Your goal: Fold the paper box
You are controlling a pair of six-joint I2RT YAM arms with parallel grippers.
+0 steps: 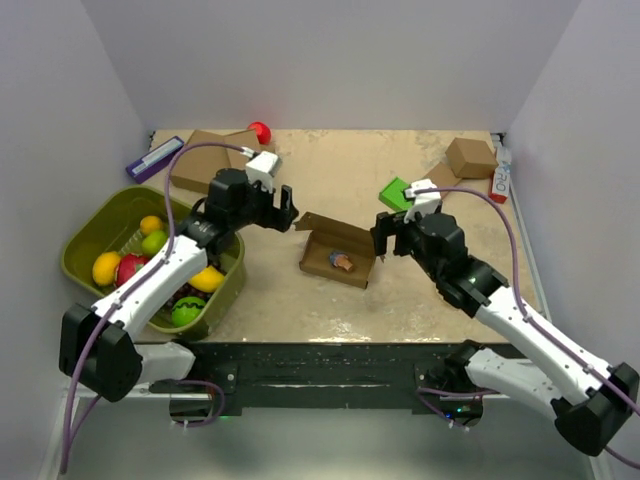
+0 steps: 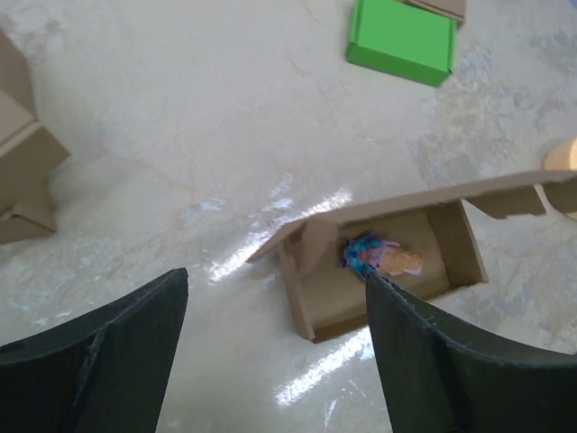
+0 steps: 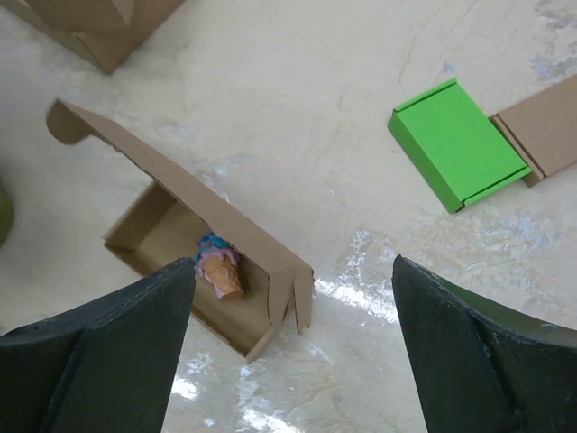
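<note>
The paper box [image 1: 338, 256] lies in the middle of the table, a shallow brown cardboard tray with its lid [image 1: 322, 222] raised at the far side and tabs sticking out. Inside it lies a small toy ice-cream cone [image 3: 222, 269]. My left gripper [image 1: 285, 212] hovers just left of the lid, open and holding nothing. In the left wrist view the box [image 2: 335, 290] sits beyond the right finger [image 2: 451, 361]. My right gripper [image 1: 381, 240] hangs at the box's right end, open and holding nothing. The right wrist view has the box [image 3: 153, 225] low on the left, with the lid [image 3: 180, 180] above it.
A green flat box [image 1: 398, 193] and a flat brown cardboard piece [image 1: 441, 178] lie behind the right gripper. Stacked brown boxes [image 1: 205, 155] and a red ball [image 1: 259, 131] are at the back left, a small brown box [image 1: 470, 157] at the back right. A green basket [image 1: 90, 218] of fruit stands on the left.
</note>
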